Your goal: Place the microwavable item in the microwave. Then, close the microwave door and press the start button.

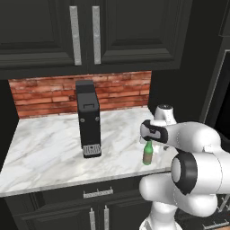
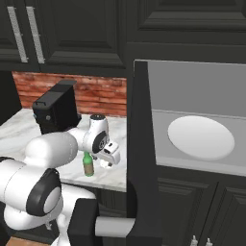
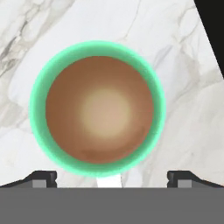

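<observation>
Seen from straight above in the hand view, the microwavable item is a cup with a green rim and brown contents, standing on the marble counter. My gripper is open just above it, with one fingertip at each bottom corner and the cup a little ahead of the gap. The microwave is open on the right, showing its grey interior and white turntable. The microwave door swings out toward the base, edge-on, with its bar handle low down.
A green glass bottle stands right beside my hand near the counter's front edge. The tall black coffee machine sits mid-counter against the brick wall. Black cabinets hang overhead. The counter's right edge lies close to the cup.
</observation>
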